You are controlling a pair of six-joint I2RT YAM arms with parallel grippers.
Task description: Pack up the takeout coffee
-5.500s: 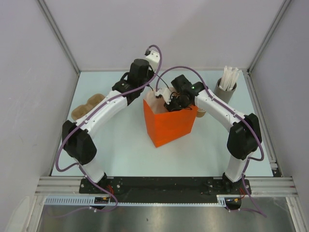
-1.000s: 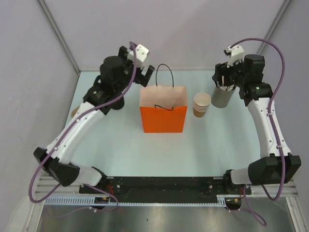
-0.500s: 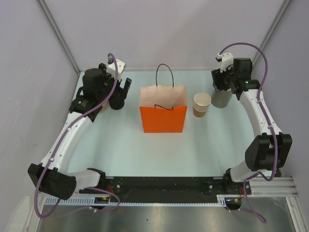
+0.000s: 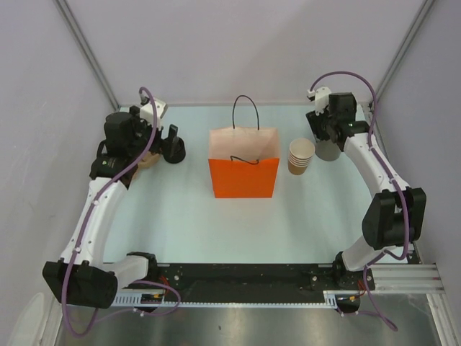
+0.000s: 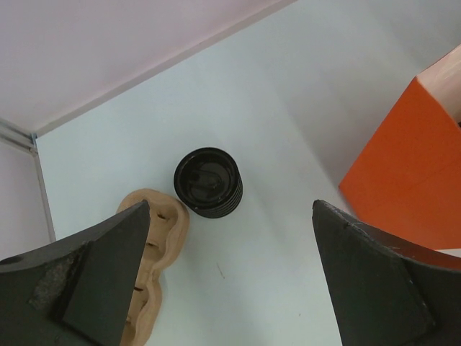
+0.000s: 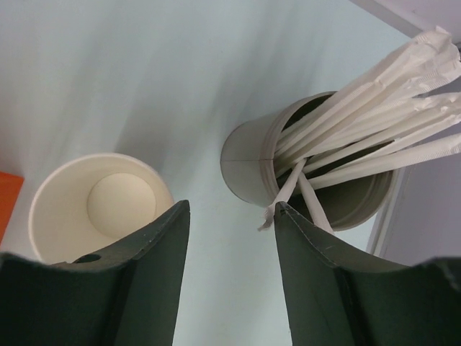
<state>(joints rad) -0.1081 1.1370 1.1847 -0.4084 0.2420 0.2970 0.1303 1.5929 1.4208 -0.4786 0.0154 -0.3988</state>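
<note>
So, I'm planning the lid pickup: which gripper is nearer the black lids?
Left. The left gripper hovers open over the black lids. The right gripper is on the far side of the orange bag, open by the grey cylinder.

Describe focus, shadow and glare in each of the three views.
Top external: evenly lit and sharp across the orange bag. Left wrist: black lids crisp, left gripper's fingers dark and blurred. Right wrist: cup stack and grey cylinder throw long soft shadows; right gripper's fingers out of focus.
</note>
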